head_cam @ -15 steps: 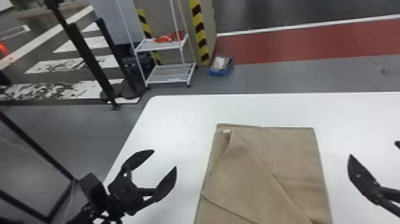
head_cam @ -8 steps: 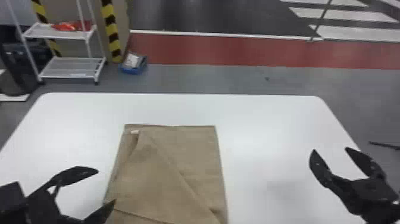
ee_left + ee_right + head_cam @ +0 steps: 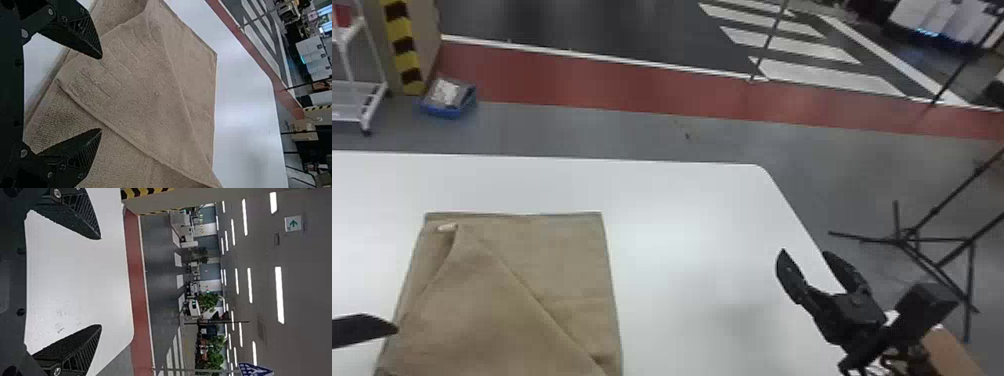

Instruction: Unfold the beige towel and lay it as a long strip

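Folded in layers, the beige towel (image 3: 497, 300) lies on the white table, a slanting flap across its top and a small pale tag near its far left corner. At the head view's left edge, one finger of my left gripper (image 3: 364, 330) overlaps the towel's left side. In the left wrist view my left gripper (image 3: 101, 94) is spread wide above the towel (image 3: 148, 90), holding nothing. My right gripper (image 3: 824, 272) is over the table's right edge, well to the right of the towel; in the right wrist view the right gripper (image 3: 101, 282) is open with nothing between its fingers.
The white table (image 3: 692, 210) has bare surface between the towel and my right gripper. Beyond its right edge stand black tripod legs (image 3: 907, 240) on the floor. A blue box (image 3: 449, 100) and a white wheeled rack (image 3: 357, 95) are past the far edge.
The head view has swung to the right, shifting the table and towel leftward in it. The towel keeps the same folded shape, and both grippers remain apart from it.
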Controlling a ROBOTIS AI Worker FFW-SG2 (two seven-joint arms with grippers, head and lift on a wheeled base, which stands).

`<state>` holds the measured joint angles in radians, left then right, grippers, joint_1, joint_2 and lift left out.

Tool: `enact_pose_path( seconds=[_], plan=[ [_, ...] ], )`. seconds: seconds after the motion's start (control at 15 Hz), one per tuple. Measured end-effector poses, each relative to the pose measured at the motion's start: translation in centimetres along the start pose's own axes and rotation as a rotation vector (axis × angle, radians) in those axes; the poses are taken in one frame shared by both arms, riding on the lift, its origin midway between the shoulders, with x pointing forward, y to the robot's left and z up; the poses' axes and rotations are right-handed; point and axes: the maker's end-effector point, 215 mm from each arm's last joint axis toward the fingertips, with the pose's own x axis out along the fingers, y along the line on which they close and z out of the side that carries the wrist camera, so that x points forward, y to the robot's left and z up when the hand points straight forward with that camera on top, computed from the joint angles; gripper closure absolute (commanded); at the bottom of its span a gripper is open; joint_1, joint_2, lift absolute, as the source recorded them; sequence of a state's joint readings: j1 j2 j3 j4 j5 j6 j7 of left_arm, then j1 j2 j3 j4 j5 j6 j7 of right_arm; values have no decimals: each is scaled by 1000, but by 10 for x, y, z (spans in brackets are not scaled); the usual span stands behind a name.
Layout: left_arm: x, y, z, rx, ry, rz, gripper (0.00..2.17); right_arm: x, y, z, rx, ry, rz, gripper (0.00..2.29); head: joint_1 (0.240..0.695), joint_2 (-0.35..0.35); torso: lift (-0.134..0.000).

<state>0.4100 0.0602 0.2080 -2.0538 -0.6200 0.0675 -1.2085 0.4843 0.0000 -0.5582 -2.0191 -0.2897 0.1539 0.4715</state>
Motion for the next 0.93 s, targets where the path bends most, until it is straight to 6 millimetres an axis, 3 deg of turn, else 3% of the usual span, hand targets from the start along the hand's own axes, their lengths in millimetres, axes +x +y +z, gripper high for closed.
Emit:
enact_pose_path(
  seconds=[0.53,0.93],
  plan=[
    [11,14,-31,61,122,67,296,2,1,0,30,-5,13,80,695,-305,-111],
    [14,29,-26,72,108,164,329,4,1,-5,46,3,14,80,695,-293,-111]
  ],
)
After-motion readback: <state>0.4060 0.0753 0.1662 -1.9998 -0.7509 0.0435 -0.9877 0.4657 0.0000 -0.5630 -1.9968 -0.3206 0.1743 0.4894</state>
